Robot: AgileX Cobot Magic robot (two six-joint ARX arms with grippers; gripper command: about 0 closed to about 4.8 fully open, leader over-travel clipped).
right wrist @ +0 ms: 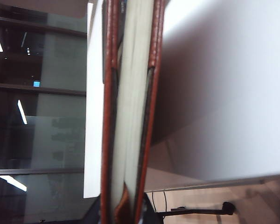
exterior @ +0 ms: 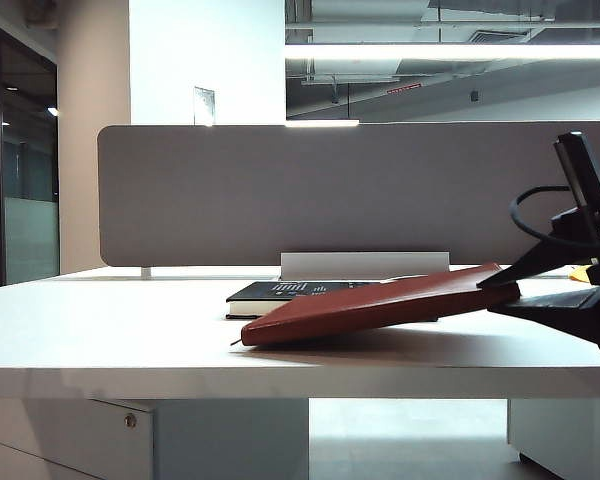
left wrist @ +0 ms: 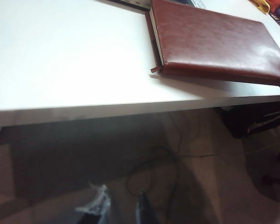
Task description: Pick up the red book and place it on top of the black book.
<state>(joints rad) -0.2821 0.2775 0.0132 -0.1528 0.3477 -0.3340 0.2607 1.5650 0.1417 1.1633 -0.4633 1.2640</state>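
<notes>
The red book [exterior: 380,308] lies tilted in front of the black book [exterior: 280,292]. Its left end rests on the white table [exterior: 100,330] and its right end is raised. My right gripper [exterior: 502,290] is shut on that raised end, one finger above the cover and one below. The right wrist view looks along the red book [right wrist: 130,116] edge-on, with pale pages between red covers clamped in the right gripper [right wrist: 123,212]. My left gripper [left wrist: 121,207] hangs nearly shut beyond the table's front edge, above the floor, and holds nothing. The left wrist view shows the red book [left wrist: 214,42] from above.
A grey partition panel [exterior: 330,190] stands along the table's back, with a low white block [exterior: 365,264] before it. A yellow object [exterior: 580,272] lies at the far right. A drawer cabinet [exterior: 130,440] stands under the table on the left.
</notes>
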